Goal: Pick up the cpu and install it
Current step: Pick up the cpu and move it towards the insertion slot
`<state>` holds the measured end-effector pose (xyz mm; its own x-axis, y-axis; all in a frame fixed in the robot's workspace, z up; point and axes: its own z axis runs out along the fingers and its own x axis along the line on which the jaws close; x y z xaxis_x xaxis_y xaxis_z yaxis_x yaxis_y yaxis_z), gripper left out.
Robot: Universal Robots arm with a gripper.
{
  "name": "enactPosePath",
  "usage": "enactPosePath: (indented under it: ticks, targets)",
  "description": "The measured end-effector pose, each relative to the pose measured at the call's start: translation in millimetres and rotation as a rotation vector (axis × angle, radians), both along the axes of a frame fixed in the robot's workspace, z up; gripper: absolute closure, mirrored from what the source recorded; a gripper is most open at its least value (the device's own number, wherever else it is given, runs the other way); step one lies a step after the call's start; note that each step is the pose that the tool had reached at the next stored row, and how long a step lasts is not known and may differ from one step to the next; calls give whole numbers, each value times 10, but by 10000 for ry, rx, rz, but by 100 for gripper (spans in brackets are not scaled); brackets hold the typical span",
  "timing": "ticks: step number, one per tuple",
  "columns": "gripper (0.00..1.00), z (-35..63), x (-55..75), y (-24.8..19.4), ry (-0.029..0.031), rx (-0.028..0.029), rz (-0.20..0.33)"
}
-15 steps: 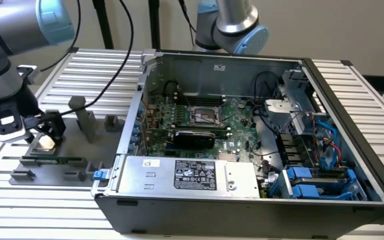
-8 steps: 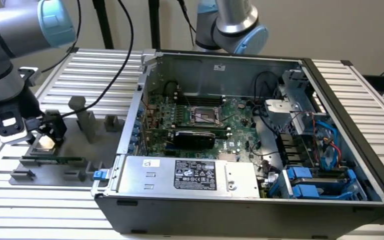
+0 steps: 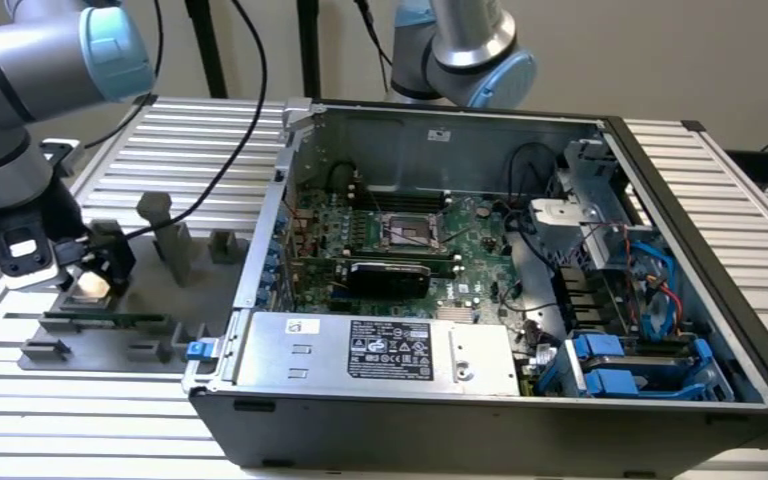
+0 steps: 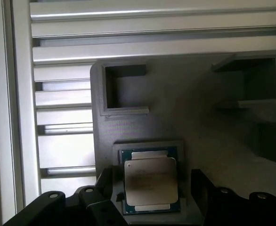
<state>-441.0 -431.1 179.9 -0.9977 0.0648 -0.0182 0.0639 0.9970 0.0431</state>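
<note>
End effector [image 3: 87,272] was down low over the gray holder [image 4: 213,136] on the bench [image 3: 91,430], at the exterior view's left, well apart from the open PC case [image 3: 491,425]. Fingers [image 4: 102,193] were spread, one on either side of the cpu [image 4: 150,182], with gaps showing, so no pinch. The cpu lay flat in its recess in the holder, metal top up.

Cpu [image 4: 150,181] top matt pale metal; grey holder [image 4: 199,117] matt plastic.
</note>
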Motion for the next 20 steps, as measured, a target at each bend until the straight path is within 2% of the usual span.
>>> enactPosePath:
  ticks: [8, 9, 10, 20]
  targets:
    - [23, -4, 0, 3, 15, -1, 0]
    - [25, -4, 0, 3, 20, 0, 0]
    - [32, -3, -1, 3, 27, -1, 0]
    - [30, 18, 0, 4, 63, -1, 0]
